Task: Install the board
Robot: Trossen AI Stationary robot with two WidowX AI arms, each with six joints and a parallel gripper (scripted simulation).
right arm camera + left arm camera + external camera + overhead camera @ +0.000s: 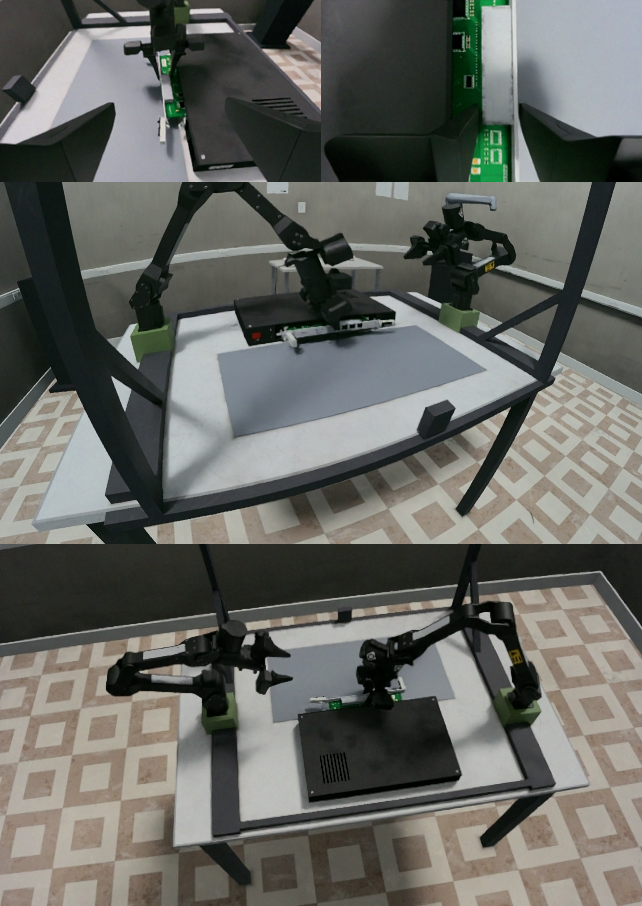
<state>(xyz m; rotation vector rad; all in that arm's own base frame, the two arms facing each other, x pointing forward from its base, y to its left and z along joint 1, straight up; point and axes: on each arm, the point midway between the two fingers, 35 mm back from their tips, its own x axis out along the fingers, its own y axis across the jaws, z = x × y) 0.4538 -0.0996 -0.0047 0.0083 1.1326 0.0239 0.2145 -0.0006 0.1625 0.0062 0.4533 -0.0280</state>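
The black enclosure (377,744) stands on the bench, with its open slot facing the grey mat. The green board (350,701) is component side up and mostly inside the upper slot; a narrow strip and its white panel (497,65) still stick out. A white lever (317,700) stands at one panel end, and it also shows in the right wrist view (162,130). My left gripper (498,109) straddles the panel from above, with its fingers a small gap off each side. My right gripper (275,665) is wide open and empty, held high and well away from the board.
A grey mat (345,372) lies in front of the enclosure. A small black block (436,418) sits at the bench edge. Dark frame posts rise at the corners, and green arm bases (220,716) stand at both sides.
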